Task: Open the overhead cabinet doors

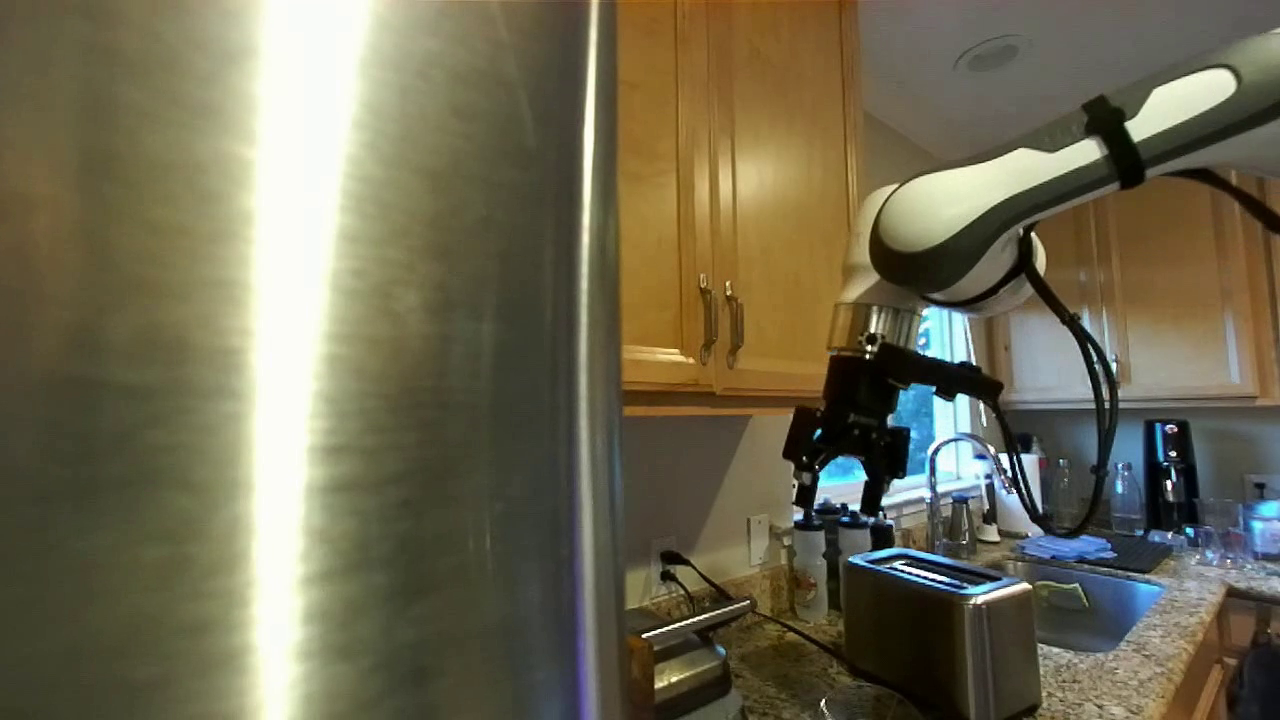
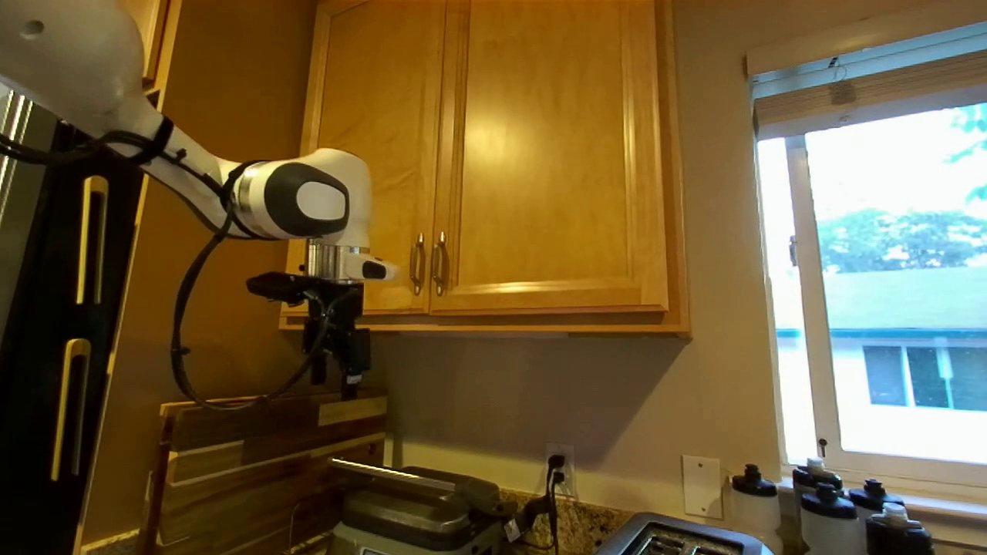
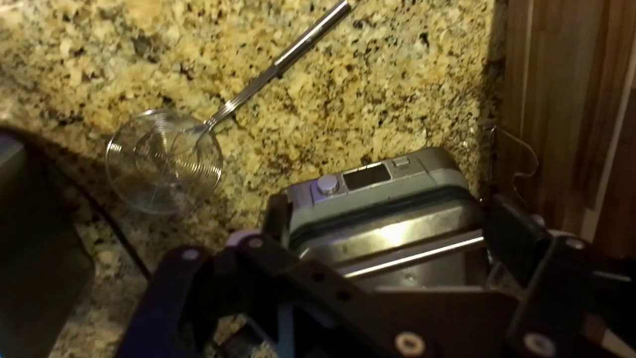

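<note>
Mark progress as none so far. See both overhead cabinet doors (image 2: 493,169) closed in both exterior views, lying flat, with no gap to make out at the middle seam. Find them high on the wall (image 2: 717,270), above the surface (image 3: 397,89), with the window (image 2: 813,308) off to one side in an exterior view. Count two slim bar handles (image 2: 439,264), upright, side by side low on the inner edges, with nothing touching either.

Log claw (image 1: 838,502) as spread wide, gripping nothing, pointing down, lower than the handles and apart from both. Can spot contact grill (image 3: 387,228), wire skimmer (image 3: 166,163) and surface in the wrist view, but neither handle.

Put under done: nothing on the doors. Put under left: everything. Judging from here, probably needs a lift and a turn toward the door faces next, then a grip on one handle, a pull along that door's swing, a release, and the same again for the other door. Cannot tell which door to expect first. Would flag two risks: bumping the lower door edges on the way up, and catching the wrong handle, given such tight spacing. Call finished only with both doors swung well out.
</note>
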